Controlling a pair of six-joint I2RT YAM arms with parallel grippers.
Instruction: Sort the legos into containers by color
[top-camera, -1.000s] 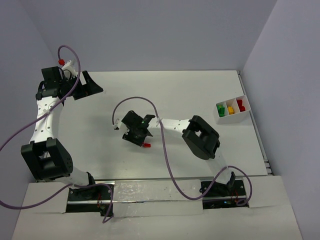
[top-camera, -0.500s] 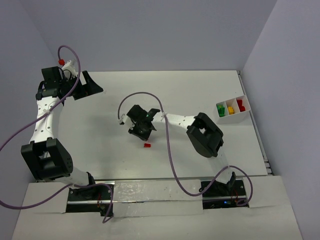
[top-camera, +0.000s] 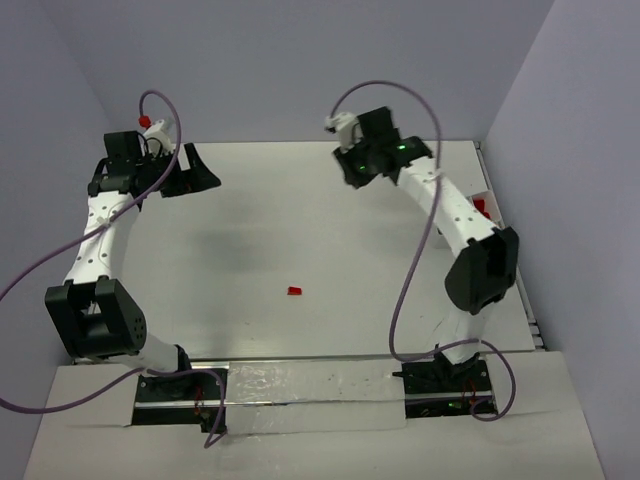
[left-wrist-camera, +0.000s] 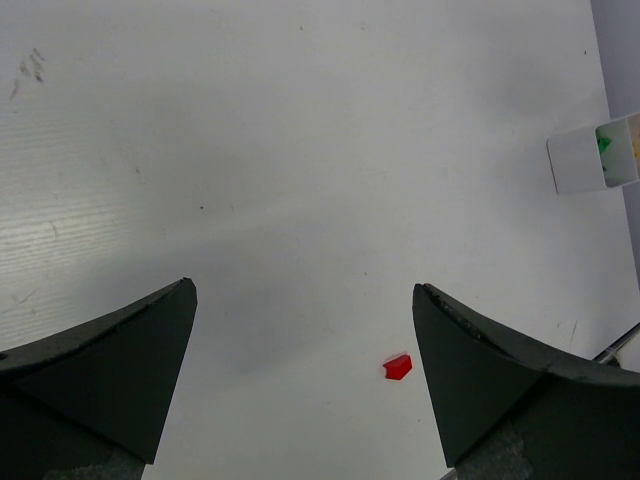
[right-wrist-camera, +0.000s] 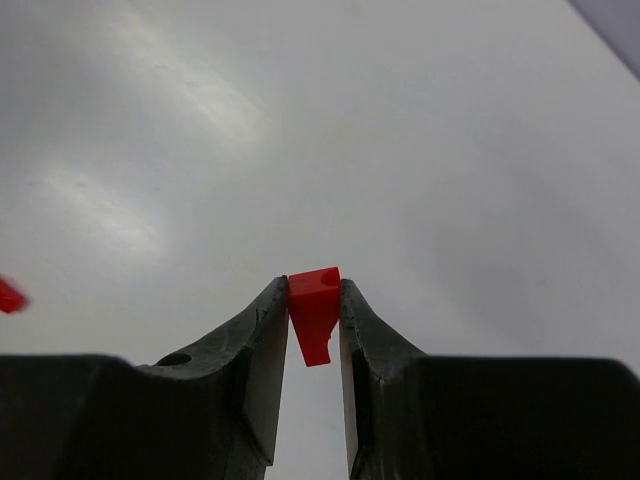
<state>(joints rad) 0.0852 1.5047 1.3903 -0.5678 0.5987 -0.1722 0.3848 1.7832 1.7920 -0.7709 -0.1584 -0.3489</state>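
Our right hand (right-wrist-camera: 313, 286) is pinching a red lego brick (right-wrist-camera: 314, 318) between its fingertips, held above the worktop (top-camera: 380, 260) near its far edge. The brick sits right at the tips. Its long axis runs along the fingers, with the broad end poking out past them and the narrow end pointing back into the gap. A second red lego brick (top-camera: 294, 290) lies loose mid-worktop, long side across the overhead view, well apart from both hands. Our left hand (left-wrist-camera: 302, 288) is spread wide, holding nothing. The white compartment tray (left-wrist-camera: 578, 165) stands at the worktop's right edge.
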